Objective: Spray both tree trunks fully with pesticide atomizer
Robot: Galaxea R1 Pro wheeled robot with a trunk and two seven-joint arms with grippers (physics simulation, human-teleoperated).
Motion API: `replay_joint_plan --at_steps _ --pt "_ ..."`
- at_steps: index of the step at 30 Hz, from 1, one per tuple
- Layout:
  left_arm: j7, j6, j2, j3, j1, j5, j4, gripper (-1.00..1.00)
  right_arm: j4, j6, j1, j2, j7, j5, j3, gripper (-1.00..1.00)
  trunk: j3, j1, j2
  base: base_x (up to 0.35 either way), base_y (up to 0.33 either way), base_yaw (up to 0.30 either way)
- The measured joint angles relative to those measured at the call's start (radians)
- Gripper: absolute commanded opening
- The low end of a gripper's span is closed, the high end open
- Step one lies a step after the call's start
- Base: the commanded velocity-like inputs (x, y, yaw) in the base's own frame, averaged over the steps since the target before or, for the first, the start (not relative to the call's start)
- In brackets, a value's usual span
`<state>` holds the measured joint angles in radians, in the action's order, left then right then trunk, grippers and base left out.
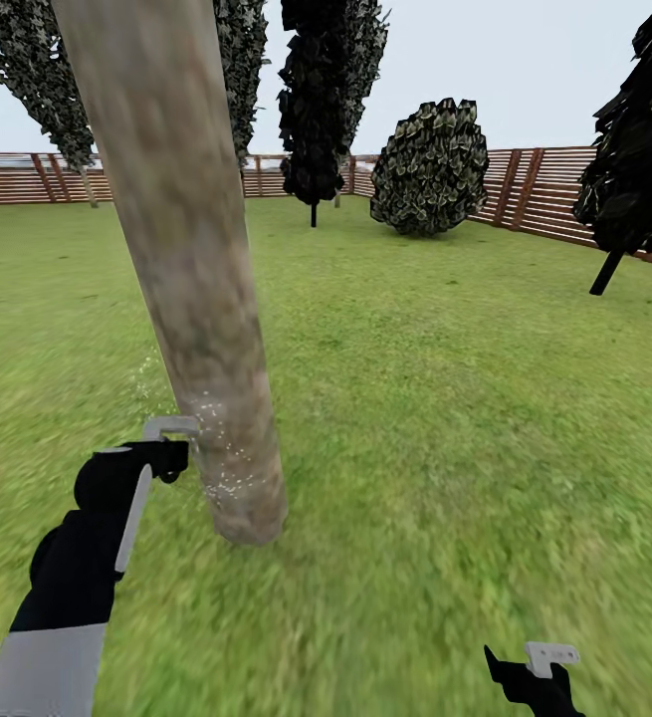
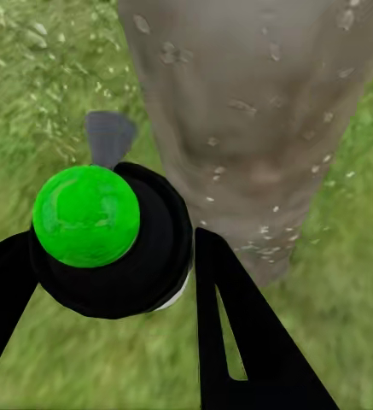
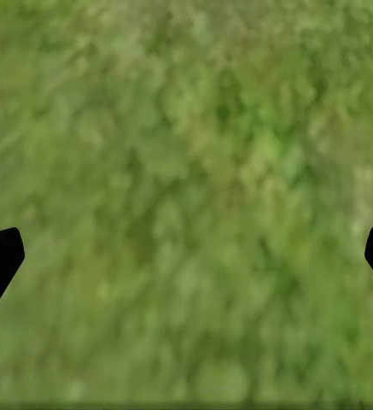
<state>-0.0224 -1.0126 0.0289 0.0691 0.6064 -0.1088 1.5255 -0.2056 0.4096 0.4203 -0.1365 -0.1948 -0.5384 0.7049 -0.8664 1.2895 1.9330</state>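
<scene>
We see a fenced garden, green grass lawn [image 1: 445, 398] all across the ground, brown slatted wooden fence [image 1: 535, 189] ringing it, a thick bare tree trunk [image 1: 191, 279] close by, dark leafy trees [image 1: 326, 100], a round bush [image 1: 430, 167], pale open sky.

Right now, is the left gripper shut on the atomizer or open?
Shut on it: the left gripper has its black fingers pressed against the atomizer beside the tree trunk.

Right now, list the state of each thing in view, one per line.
Left claw: shut on the atomizer.
Atomizer: held, nozzle toward the trunk.
Right claw: open, empty, over grass.
Tree trunk: standing, lower part flecked with white specks.
Pesticide: fine mist low beside the trunk.
</scene>
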Motion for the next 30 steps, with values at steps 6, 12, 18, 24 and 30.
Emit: replay_joint_plan --at_steps 6,12,18,24,30 --pt "0.001 -0.001 -0.020 -0.063 0.005 0.007 0.009 -1.00 0.000 0.000 0.000 0.000 0.000 0.000 0.000 1.00 0.000 0.000 0.000 0.000 0.000 0.000" --pt "0.001 -0.003 -0.026 -0.076 0.026 -0.004 0.019 -1.00 0.001 0.000 0.000 0.000 0.000 -0.001 -0.001 1.00 0.000 0.000 0.000 0.000 0.000 0.000" --pt "0.001 -0.003 -0.018 0.015 0.037 0.002 0.017 -1.00 0.002 0.000 0.000 0.000 0.000 -0.001 -0.001 1.00 0.000 0.000 0.000 0.000 0.000 0.000" --pt "0.002 0.016 -0.020 0.014 -0.017 0.003 -0.022 -1.00 0.002 0.000 0.000 0.000 0.000 -0.001 -0.001 1.00 0.000 0.000 0.000 0.000 0.000 0.000" --pt "0.004 0.036 -0.029 0.014 -0.071 0.003 -0.126 -1.00 0.002 0.000 0.000 0.000 0.000 -0.002 -0.001 1.00 0.000 0.000 0.000 0.000 0.000 0.000"
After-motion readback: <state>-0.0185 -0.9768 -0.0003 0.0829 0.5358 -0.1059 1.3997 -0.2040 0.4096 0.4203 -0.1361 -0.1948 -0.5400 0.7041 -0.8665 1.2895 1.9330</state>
